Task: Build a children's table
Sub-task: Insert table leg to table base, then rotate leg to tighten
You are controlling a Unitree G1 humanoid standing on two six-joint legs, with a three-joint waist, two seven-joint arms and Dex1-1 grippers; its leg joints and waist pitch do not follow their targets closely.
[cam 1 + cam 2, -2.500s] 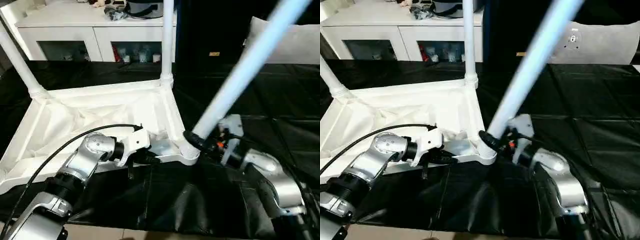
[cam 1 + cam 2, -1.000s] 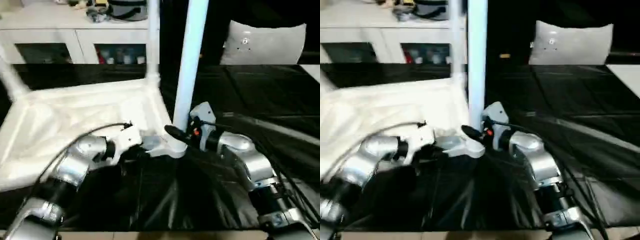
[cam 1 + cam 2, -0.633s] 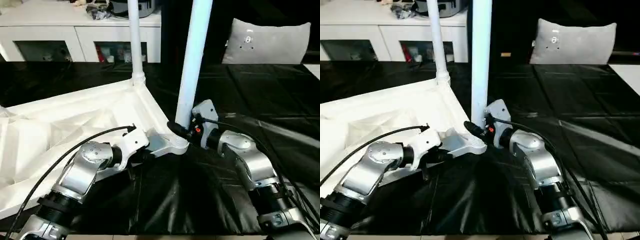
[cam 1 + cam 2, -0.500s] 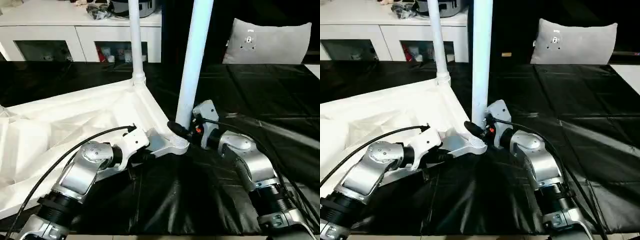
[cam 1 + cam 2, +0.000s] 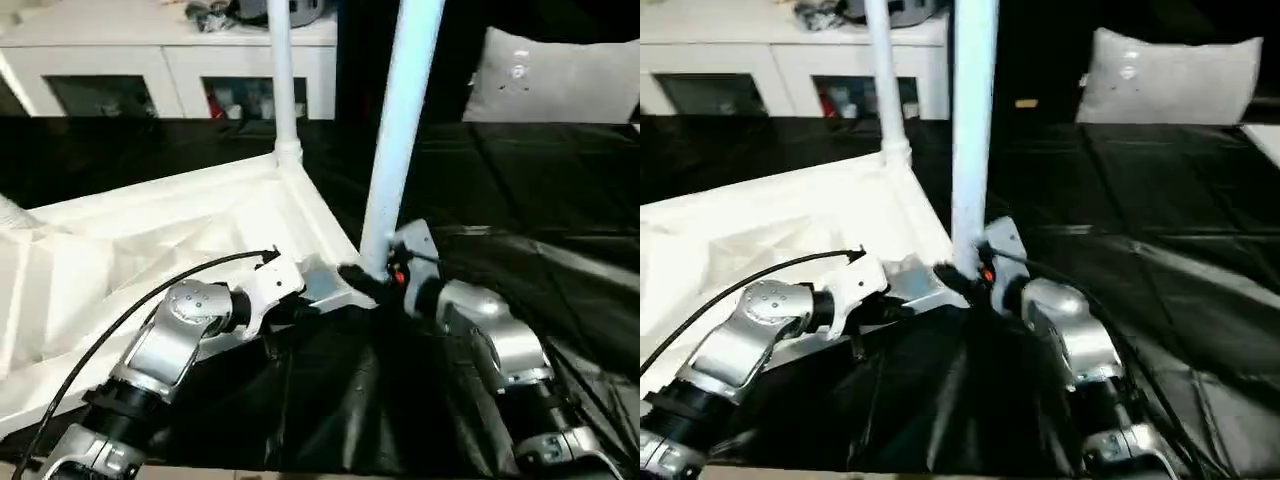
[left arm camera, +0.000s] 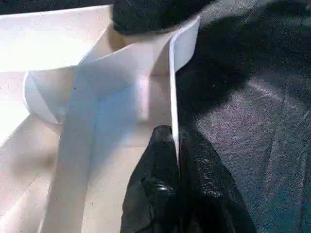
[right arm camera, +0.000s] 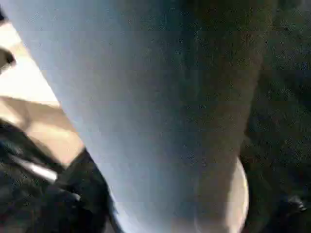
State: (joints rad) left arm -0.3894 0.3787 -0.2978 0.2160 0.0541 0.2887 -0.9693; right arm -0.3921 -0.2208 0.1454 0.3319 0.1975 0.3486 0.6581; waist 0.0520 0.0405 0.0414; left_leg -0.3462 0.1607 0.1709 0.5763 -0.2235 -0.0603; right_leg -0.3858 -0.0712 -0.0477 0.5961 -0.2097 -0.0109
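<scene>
**Near-Corner Leg Upright in Its Socket, Rim Clamped**

The tabletop lies upside down on the black work surface, ribbed underside up. This orientation exposes the corner sockets so that legs can enter from above.

The left gripper is closed on the thin side rim of the tabletop, one finger on each face of the wall, close to the near corner. This grip probably braces the tabletop against sliding or tipping while a leg is pressed home.

The near leg stands almost upright in the near corner socket. The right gripper sits at the base of this leg, just above the socket. Its black fingers flank the tube, but whether they are gripping or letting go cannot be told. A low position keeps the force close to the joint.

A far leg stands in the far corner socket. Part of a third leg shows at the left edge of the head view.

Surroundings: a white cabinet stands behind the work surface, and a grey cushion lies to the right rear. Neither is near the work.

Obstructions: the near leg and both forearms crowd the near corner, and the left arm's black cable loops over the tabletop. The seating depth of the near leg is hidden by the right gripper.
</scene>
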